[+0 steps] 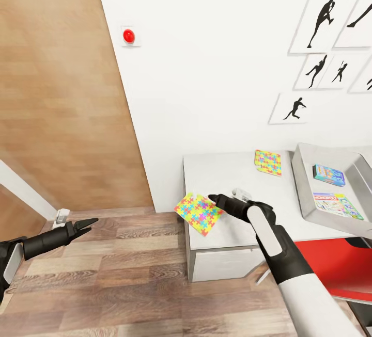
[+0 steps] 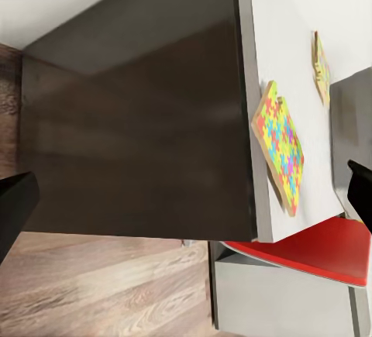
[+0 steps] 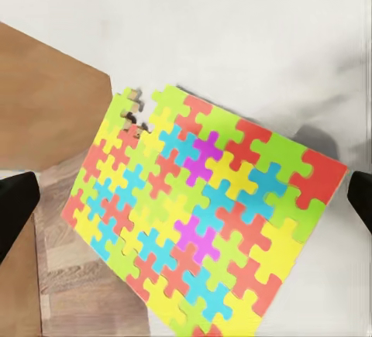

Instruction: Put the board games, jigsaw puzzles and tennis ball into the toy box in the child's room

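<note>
Right gripper (image 1: 217, 201) spread open above a jigsaw puzzle (image 1: 199, 213) overhanging the table (image 1: 217, 172) corner.
Left gripper (image 1: 89, 223), lower left, looks open; second puzzle (image 1: 268, 162) lies beside the toy box (image 1: 305, 182).

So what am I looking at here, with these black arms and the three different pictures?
It is a simulated two-armed robot. The big picture comes from a camera on its head; the other two come from cameras near each gripper. The right gripper reaches over a colourful jigsaw puzzle that overhangs the corner of the pale table; its fingers are spread and hold nothing. The left gripper hangs over the wood floor, also holding nothing. A second puzzle lies further back, and the grey toy box already holds two board games.
</note>
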